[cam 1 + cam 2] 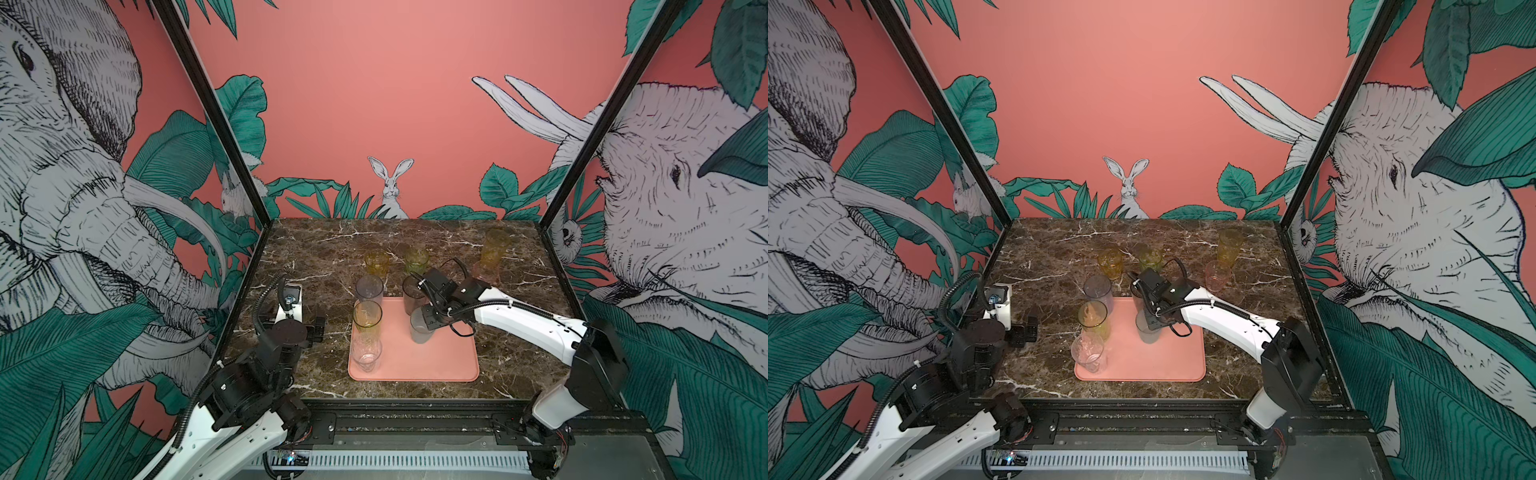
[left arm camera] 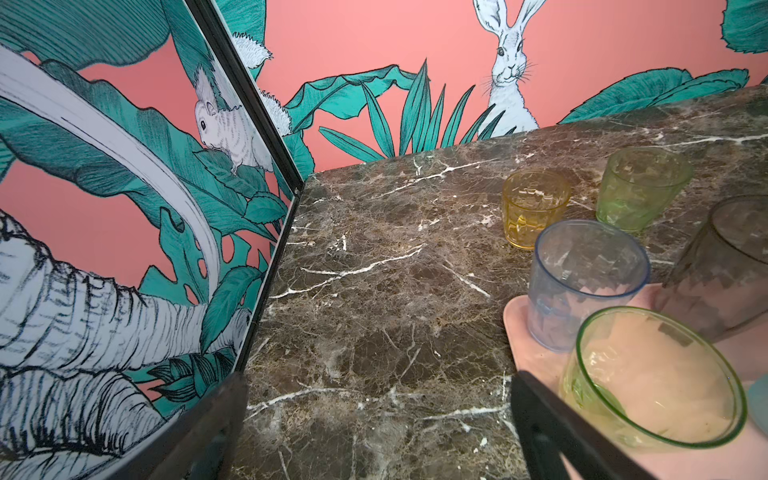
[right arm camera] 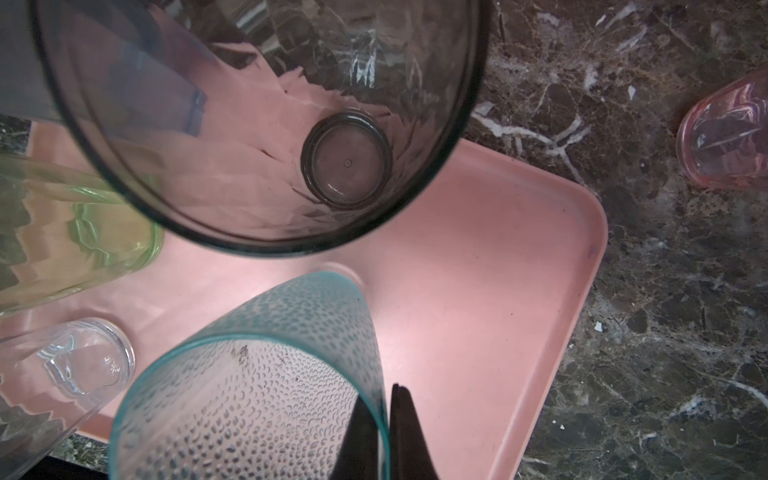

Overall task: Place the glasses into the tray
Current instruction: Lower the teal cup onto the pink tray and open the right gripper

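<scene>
My R tool (image 3: 384,399) is clamped on the rim of the tall frosted blue-grey tumbler w/ little bumps (image 3: 257,374). One finger is inside the cup, one is outside, and the wall is pinched btwn them. The tumbler is about straight up: mouth up at my tool, bottom down over the flat salmon-pink tray w/ round corners (image 3: 478,249), near the middle. I can't tell if the bottom sits on the tray or hangs just over it. So I think the next move is straight down, let go, then lift up w/o tipping it.

Careful: the tall smoky dark see-through tumbler (image 3: 257,124) stands just beside it, toward the back of the tray. The tall yellow-green tumbler (image 3: 62,232), the tall clear tumbler (image 3: 62,374) & the tall grey tumbler (image 2: 582,286) line the tray's left side.

My L tool (image 2: 378,378) is wide apart w/ nothing in it, over the dark brown marble table (image 2: 374,270) just left of the tray.

Off the tray: the short pink tumbler (image 1: 486,270) & the tall amber tumbler (image 1: 494,247) are on the right, nearer my R arm. The short amber tumbler (image 1: 376,261) & the short green tumbler (image 1: 417,259) are behind the tray.
</scene>
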{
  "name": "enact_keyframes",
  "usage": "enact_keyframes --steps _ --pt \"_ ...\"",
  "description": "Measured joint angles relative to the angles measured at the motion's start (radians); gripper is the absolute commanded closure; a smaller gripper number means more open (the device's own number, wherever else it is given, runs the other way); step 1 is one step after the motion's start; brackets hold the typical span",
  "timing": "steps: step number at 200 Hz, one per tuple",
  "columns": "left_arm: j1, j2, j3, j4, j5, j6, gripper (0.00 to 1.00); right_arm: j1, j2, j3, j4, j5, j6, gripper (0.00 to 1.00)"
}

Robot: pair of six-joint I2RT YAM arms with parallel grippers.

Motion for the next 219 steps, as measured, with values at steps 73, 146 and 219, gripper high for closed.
enact_keyframes --steps 73,146,219 --pt "0.000 -0.001 0.000 0.000 0.000 -0.003 0.01 0.001 0.033 0.008 0.012 0.001 0.000 1.00" --pt "0.000 -0.002 0.000 0.000 0.000 -0.006 0.01 0.003 0.045 0.019 0.017 0.000 0.000 1.00" --pt "0.000 -0.002 0.000 0.000 0.000 -0.007 0.01 0.003 0.053 0.027 0.018 0.000 0.000 1.00"
